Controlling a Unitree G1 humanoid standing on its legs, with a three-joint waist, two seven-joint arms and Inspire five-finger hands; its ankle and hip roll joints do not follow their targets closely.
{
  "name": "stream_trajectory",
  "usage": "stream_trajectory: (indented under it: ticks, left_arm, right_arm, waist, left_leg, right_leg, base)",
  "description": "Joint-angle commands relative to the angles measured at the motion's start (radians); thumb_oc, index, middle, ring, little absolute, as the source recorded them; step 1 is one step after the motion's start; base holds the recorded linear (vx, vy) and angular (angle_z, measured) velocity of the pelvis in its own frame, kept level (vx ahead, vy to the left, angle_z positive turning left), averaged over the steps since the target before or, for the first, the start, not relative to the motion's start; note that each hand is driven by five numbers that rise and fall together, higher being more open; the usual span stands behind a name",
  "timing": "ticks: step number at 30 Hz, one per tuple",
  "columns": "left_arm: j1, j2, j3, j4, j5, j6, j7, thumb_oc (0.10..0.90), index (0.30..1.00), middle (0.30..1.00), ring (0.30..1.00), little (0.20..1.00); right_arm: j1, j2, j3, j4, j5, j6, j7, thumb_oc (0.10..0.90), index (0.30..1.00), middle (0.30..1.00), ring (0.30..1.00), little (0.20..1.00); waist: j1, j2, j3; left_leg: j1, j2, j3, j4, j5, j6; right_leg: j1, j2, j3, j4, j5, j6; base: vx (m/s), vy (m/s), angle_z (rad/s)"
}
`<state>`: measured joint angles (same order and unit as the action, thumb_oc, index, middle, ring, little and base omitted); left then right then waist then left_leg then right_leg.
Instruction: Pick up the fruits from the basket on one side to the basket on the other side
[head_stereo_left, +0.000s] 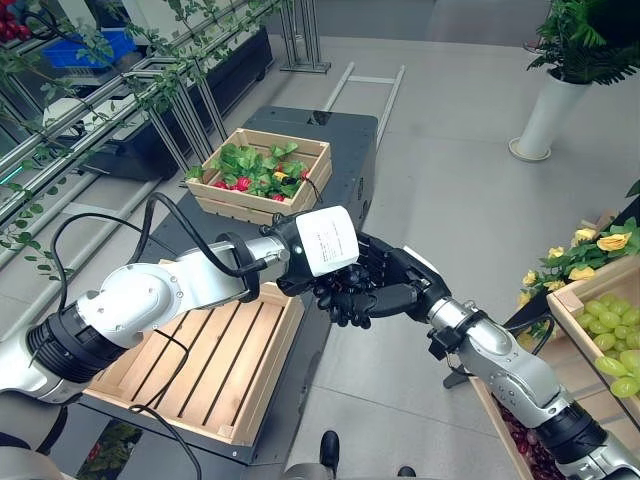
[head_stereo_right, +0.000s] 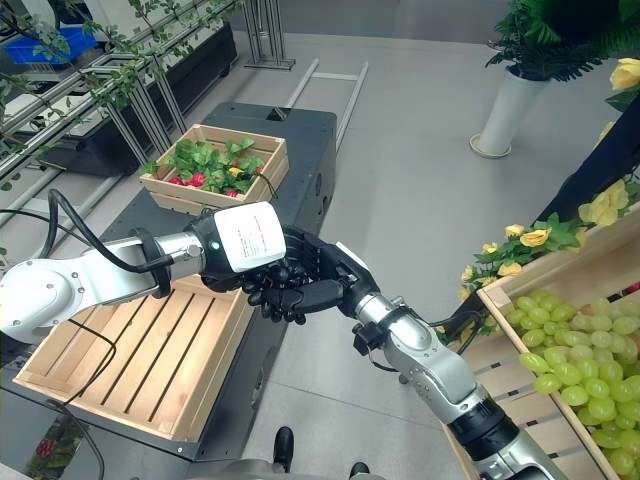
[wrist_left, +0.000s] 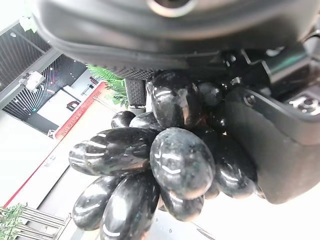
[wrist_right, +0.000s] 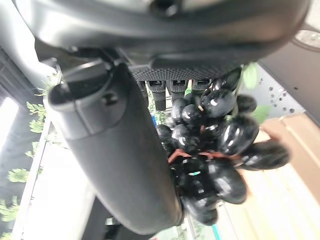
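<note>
In the lower left of the left eye view, nearest to the camera, stands an empty wooden crate (head_stereo_left: 215, 375) on a dark cart (head_stereo_left: 345, 150); no fruit lies in it yet. At the lower right edge a crate of green grapes (head_stereo_left: 612, 345) shows, with yellow flowers (head_stereo_left: 585, 250) just beside it. In the centre of the frame the two hands meet above the gap between the carts. The left hand (head_stereo_left: 318, 262) comes in from the left and the right hand (head_stereo_left: 395, 280) from the right, and the left has its fingers curled round one bunch of dark grapes (wrist_left: 165, 170), which hangs between them, while the right is open. In the right wrist view the same bunch (wrist_right: 212, 160) sits against the thumb and fingers of the right hand. I judge that this is a handover in the air, but I cannot tell which hand gives and which receives. Farther away, in the upper middle of the frame, a second crate with green leaves and red fruit (head_stereo_left: 262, 172) stands on the cart. So the task looks to be in an early or middle stage: one bunch is on its way, nothing is set down in the near crate, and fruit is left in the side crates.
</note>
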<state>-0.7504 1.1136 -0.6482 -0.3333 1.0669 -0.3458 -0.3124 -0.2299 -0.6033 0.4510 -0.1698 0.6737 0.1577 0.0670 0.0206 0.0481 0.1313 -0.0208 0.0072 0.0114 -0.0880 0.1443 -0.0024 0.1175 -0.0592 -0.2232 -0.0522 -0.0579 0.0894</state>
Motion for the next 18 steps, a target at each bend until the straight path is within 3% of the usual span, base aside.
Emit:
stream_trajectory:
  ticks: [1,10,18]
  left_arm:
    - [-0.022,-0.042,0.179,0.026,0.001,0.093,0.119,0.400,0.300,0.300,0.300,0.300]
    - [-0.008,-0.058,0.195,0.004,0.026,0.115,0.147,0.400,0.300,0.300,0.300,0.300]
    - [0.010,-0.086,0.211,-0.012,0.036,0.096,0.136,0.400,0.300,0.300,0.300,0.300]
  right_arm:
    - [-0.033,-0.017,0.031,-0.007,-0.035,-0.022,0.050,0.800,0.900,0.900,0.900,0.900]
    - [-0.029,-0.030,0.051,0.026,-0.065,0.021,0.065,0.800,0.900,0.900,0.900,0.900]
    - [-0.034,-0.016,0.049,0.026,-0.068,0.036,0.025,0.800,0.900,0.900,0.900,0.900]
  waist:
    - [0.005,-0.052,-0.137]
    - [0.005,-0.058,-0.142]
    - [0.004,-0.059,-0.145]
  left_leg:
    - [0.073,-0.021,0.038,0.001,-0.152,-0.008]
    - [0.076,-0.020,0.041,0.001,-0.152,-0.008]
    - [0.077,-0.019,0.037,0.001,-0.154,-0.008]
  right_leg:
    - [-0.051,-0.038,0.028,-0.035,0.089,0.035]
    - [-0.048,-0.037,0.029,-0.035,0.089,0.036]
    - [-0.048,-0.036,0.033,-0.035,0.087,0.034]
  base:
    - [0.00,0.000,0.00]
    - [0.00,-0.001,-0.01]
    - [0.00,-0.002,-0.05]
